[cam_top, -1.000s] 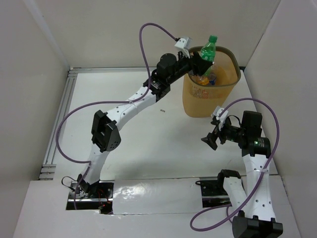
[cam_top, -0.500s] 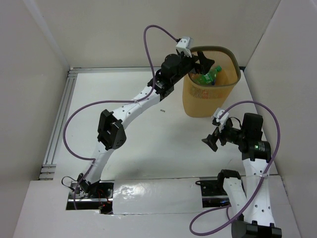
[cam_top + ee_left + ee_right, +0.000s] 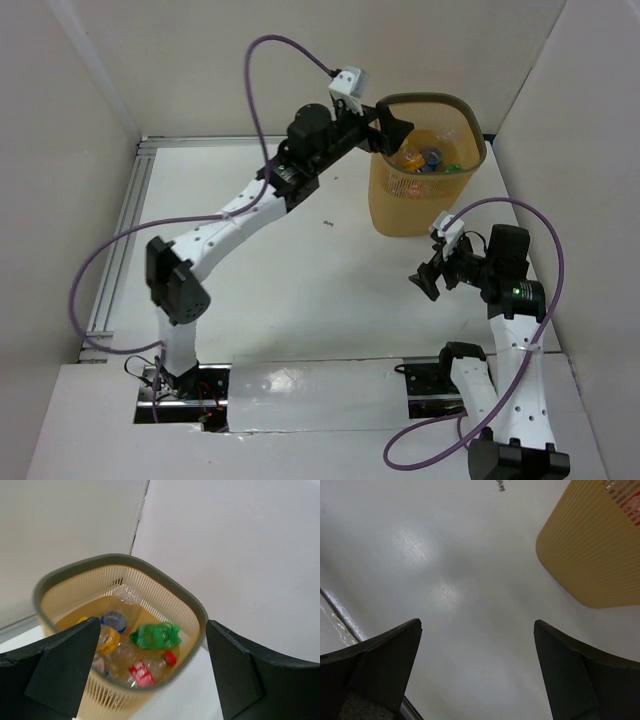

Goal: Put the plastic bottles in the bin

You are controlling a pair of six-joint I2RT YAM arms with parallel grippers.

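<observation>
The bin, a tall orange-tan basket with an olive rim, stands at the back right of the table. Inside it lie several plastic bottles: a green one, a clear one with a red label and cap, and others with yellow and blue parts. They show as a colourful heap from above. My left gripper hangs open at the bin's left rim, nothing between its fingers. Near the bin's front, my right gripper is open and empty above the bare table.
White walls close in the table on the left, back and right. A metal rail runs along the left edge. A small dark mark lies on the table left of the bin. The bin's side wall fills the right wrist view's top right.
The left gripper opened and let go of the green bottle, which dropped into the bin. The left arm then drew back leftward from over the bin. The right arm has barely moved.
</observation>
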